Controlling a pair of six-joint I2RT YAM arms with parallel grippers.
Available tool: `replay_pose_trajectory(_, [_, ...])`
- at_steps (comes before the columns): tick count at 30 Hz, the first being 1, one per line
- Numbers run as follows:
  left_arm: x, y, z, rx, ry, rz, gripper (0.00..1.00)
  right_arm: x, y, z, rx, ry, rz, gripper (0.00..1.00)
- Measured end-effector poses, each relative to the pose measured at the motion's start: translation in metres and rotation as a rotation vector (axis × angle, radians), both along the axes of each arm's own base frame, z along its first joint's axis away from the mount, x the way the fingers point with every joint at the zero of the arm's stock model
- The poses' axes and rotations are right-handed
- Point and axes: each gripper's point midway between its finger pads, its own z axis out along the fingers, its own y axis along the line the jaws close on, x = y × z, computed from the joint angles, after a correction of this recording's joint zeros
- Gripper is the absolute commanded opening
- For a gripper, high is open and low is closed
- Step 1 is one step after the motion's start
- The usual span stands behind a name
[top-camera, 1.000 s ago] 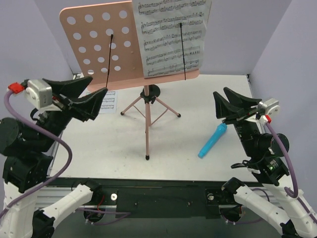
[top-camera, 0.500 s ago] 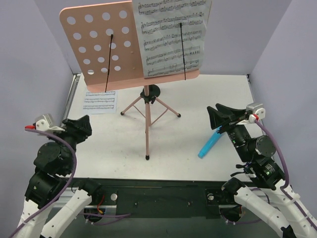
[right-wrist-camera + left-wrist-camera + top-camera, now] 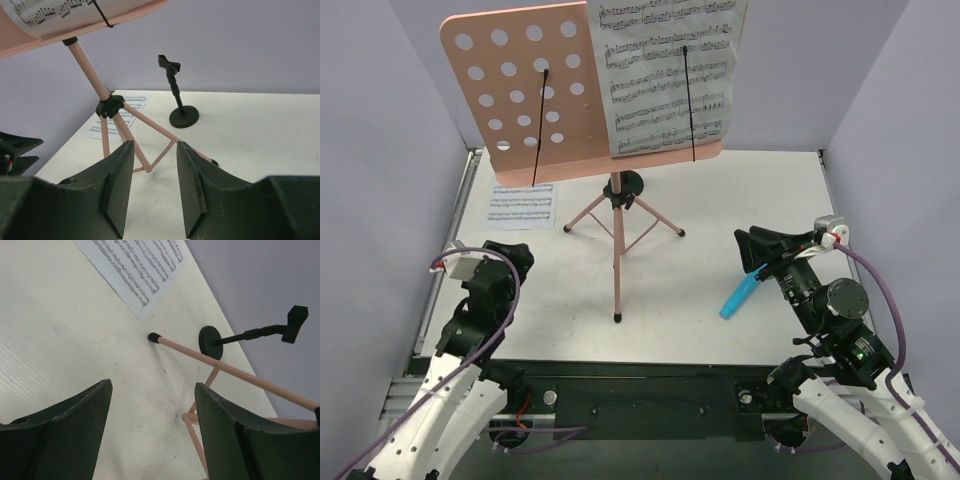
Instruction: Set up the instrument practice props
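The pink perforated desk stands upright on its pink tripod at the back middle of the table. One white sheet-music page rests on the desk's right half under a black wire page-holder. The other wire holder lies over bare desk. The second page lies flat on the table at the back left and shows in the left wrist view. My left gripper is open and empty, over the left side of the table. My right gripper is open and empty, facing the tripod.
A blue cylinder lies on the table just below my right gripper. A small black clip stand on a round base stands behind the tripod and shows in both wrist views. Purple walls enclose the table.
My left arm has dropped from high at the left to lower over the left side of the table. My right gripper has sunk lower. The stand and pages have not moved.
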Motion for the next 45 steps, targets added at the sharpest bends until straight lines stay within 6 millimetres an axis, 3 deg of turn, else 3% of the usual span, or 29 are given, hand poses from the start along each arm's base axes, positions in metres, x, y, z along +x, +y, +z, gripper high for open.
replay_pose_trajectory(7, [0.054, 0.024, -0.055, -0.196, 0.069, 0.064, 0.77, 0.002, -0.001, -0.032, 0.008, 0.084, -0.014, 0.35])
replay_pose_trajectory(11, [0.08, 0.042, -0.075, -0.292, 0.091, 0.058, 0.77, 0.003, 0.001, -0.042, 0.015, 0.117, -0.017, 0.35])
replay_pose_trajectory(15, [0.101, 0.042, -0.088, -0.34, 0.091, 0.01, 0.77, 0.005, 0.003, -0.047, 0.028, 0.136, -0.015, 0.35])
replay_pose_trajectory(25, [0.134, 0.036, -0.15, -0.409, 0.182, -0.029, 0.77, 0.007, 0.003, -0.049, 0.047, 0.156, -0.022, 0.35])
replay_pose_trajectory(39, [0.189, 0.05, -0.175, -0.442, 0.171, -0.003, 0.77, 0.012, 0.002, -0.054, 0.044, 0.176, -0.047, 0.35])
replay_pose_trajectory(45, [0.214, 0.054, -0.174, -0.469, 0.133, 0.007, 0.77, 0.017, 0.006, -0.063, 0.022, 0.202, -0.053, 0.35])
